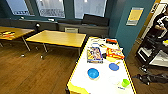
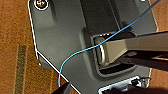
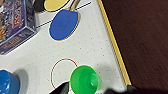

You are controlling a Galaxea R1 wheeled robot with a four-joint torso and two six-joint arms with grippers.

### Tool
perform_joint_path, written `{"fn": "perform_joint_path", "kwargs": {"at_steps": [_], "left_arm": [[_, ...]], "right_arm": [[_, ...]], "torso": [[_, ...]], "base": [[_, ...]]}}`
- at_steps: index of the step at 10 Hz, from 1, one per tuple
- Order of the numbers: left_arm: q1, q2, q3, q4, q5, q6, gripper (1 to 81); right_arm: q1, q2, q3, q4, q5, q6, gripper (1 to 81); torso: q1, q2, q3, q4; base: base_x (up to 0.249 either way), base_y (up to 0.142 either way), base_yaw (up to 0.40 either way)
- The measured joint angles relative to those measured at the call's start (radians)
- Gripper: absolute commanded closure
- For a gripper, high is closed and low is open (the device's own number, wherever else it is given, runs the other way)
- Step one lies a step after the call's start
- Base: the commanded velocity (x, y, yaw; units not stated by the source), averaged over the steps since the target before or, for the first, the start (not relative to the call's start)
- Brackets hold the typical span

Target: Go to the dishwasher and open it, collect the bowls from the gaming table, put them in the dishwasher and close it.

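Observation:
The gaming table (image 1: 82,80) has a white top and a yellow edge and stands just ahead of me. On its near end sit a bright blue bowl (image 1: 93,73) and a green bowl (image 1: 125,82) close to the right edge. In the right wrist view the green bowl (image 3: 83,80) lies directly under my right gripper (image 3: 96,89). That gripper is open, with one dark fingertip (image 3: 61,88) beside the bowl. The blue bowl (image 3: 7,82) sits further along the gaming table (image 3: 100,50). The left wrist view looks down at a grey plastic panel with a blue cable across it. The dishwasher is out of view.
A blue paddle (image 1: 114,66), game boxes (image 1: 94,55) and a red box (image 1: 115,53) lie further up the table. Yellow-topped tables (image 1: 57,38) stand to the left on wooden floor. A person (image 1: 160,22) stands behind a black rig (image 1: 152,50) at the right.

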Motion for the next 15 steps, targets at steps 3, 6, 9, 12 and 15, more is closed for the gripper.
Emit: {"fn": "perform_joint_path", "kwargs": {"at_steps": [3,6,9,12,15], "left_arm": [[0.000,0.000,0.000,0.000,0.000,0.000,1.0],[-0.003,0.000,0.000,0.000,0.002,0.000,1.0],[-0.005,0.000,-0.001,-0.003,0.003,0.000,1.0],[-0.006,0.000,-0.001,-0.003,0.003,0.000,1.0],[-0.005,0.000,-0.001,-0.003,0.004,0.000,1.0]], "right_arm": [[0.009,0.037,-0.067,0.031,0.002,0.015,1.0],[-0.006,0.107,-0.116,0.034,0.013,0.015,1.0],[-0.041,0.146,-0.170,0.038,0.018,0.016,1.0],[-0.029,0.146,-0.220,0.038,0.019,0.016,1.0],[-0.030,0.179,-0.242,0.038,0.019,0.016,1.0]], "torso": [[0.000,0.000,0.000,0.000],[0.000,0.000,0.000,0.000],[0.000,0.000,0.000,0.000],[0.000,0.000,0.000,0.000],[0.000,0.000,0.000,0.000]], "base": [[0.000,0.000,0.000],[0.000,0.000,0.000],[0.000,0.000,0.000],[0.000,0.000,0.000],[0.000,0.000,0.000]]}}
